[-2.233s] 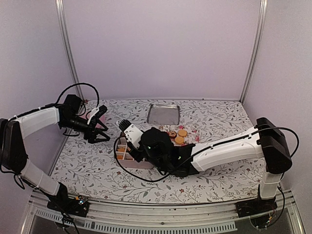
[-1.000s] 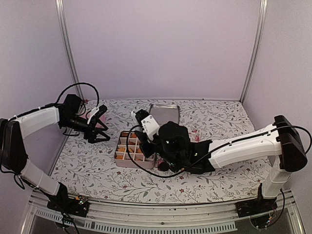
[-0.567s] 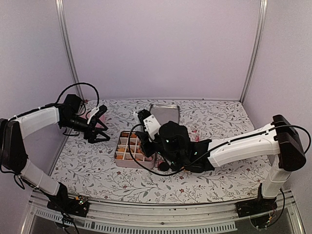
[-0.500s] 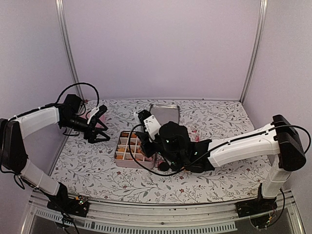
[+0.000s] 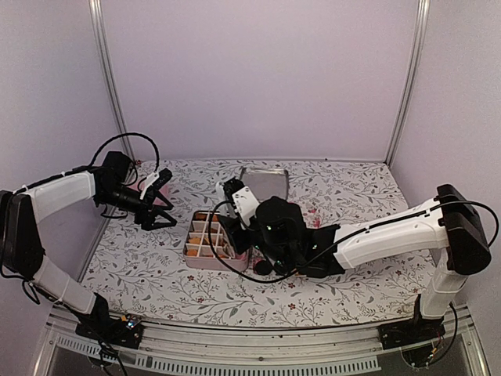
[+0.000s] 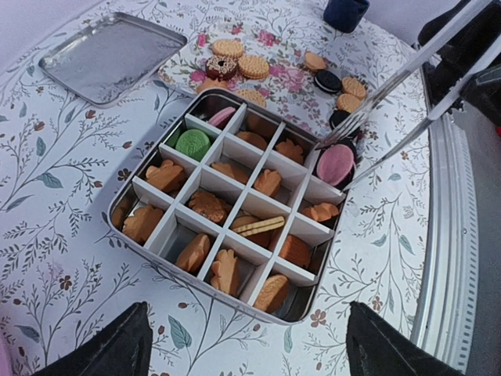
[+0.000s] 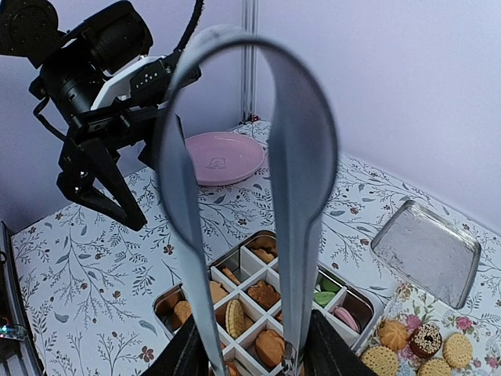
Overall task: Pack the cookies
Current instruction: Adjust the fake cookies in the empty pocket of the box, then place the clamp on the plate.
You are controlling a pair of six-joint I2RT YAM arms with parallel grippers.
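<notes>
A divided metal box (image 6: 137, 235) (image 5: 190, 252) (image 7: 174, 296) holds the cookies (image 6: 210, 205), mostly golden ones, with a green one (image 6: 192, 143) among them. A pink cookie (image 6: 335, 163) lies in a corner cell between the tips of the metal tongs (image 6: 391, 86) (image 7: 305, 157). My right gripper (image 7: 252, 354) (image 5: 233, 223) is partly open around those tongs above the box. More cookies (image 6: 252, 66) (image 7: 427, 341) lie loose on a floral mat (image 6: 286, 39). My left gripper (image 6: 247, 307) (image 5: 156, 205) hangs open and empty to the left of the box.
A silver lid (image 6: 113, 55) (image 5: 263, 182) (image 7: 427, 251) lies behind the box. A pink plate (image 7: 223, 157) sits at the far left near the left arm (image 7: 94, 117). A dark blue object (image 6: 346, 12) stands beyond the mat. The table's railed edge (image 6: 448, 258) runs close by.
The right arm shifted a little to the right, covering more of the mat. The left arm has not moved.
</notes>
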